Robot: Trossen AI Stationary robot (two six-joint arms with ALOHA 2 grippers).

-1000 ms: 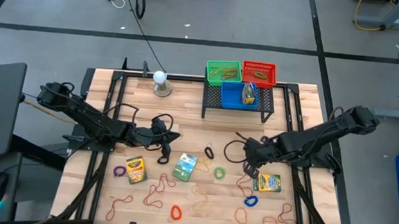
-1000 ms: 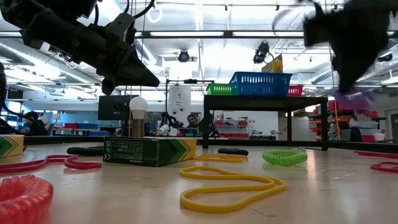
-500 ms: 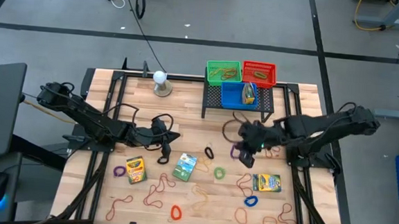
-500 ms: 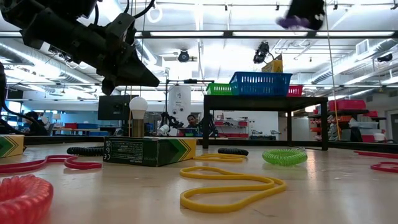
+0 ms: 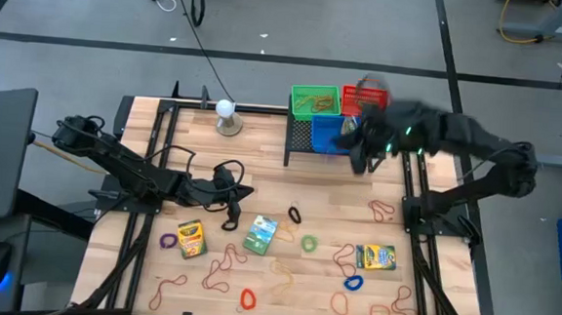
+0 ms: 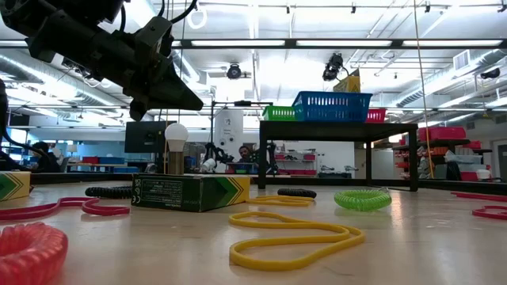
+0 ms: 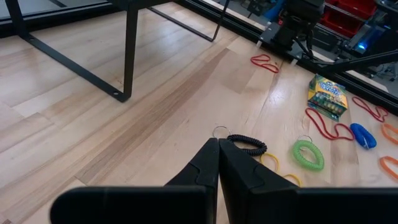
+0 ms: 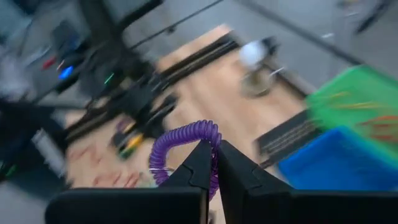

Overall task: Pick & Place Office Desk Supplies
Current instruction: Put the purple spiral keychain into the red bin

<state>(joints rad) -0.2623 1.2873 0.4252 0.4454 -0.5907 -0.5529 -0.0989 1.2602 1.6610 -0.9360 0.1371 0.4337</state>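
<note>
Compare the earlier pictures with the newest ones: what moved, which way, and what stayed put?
The right pincer, shut on the purple coiled plastic loop, swung from above the table's front right up to the blue plastic basket on the black mesh rack. The left pincer stayed shut, hovering mid-table.

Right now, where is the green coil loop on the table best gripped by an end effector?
Pinch the rim of the green coil loop from straight above: it lies flat on the table, so one finger drops inside its open centre, the other outside.
</note>
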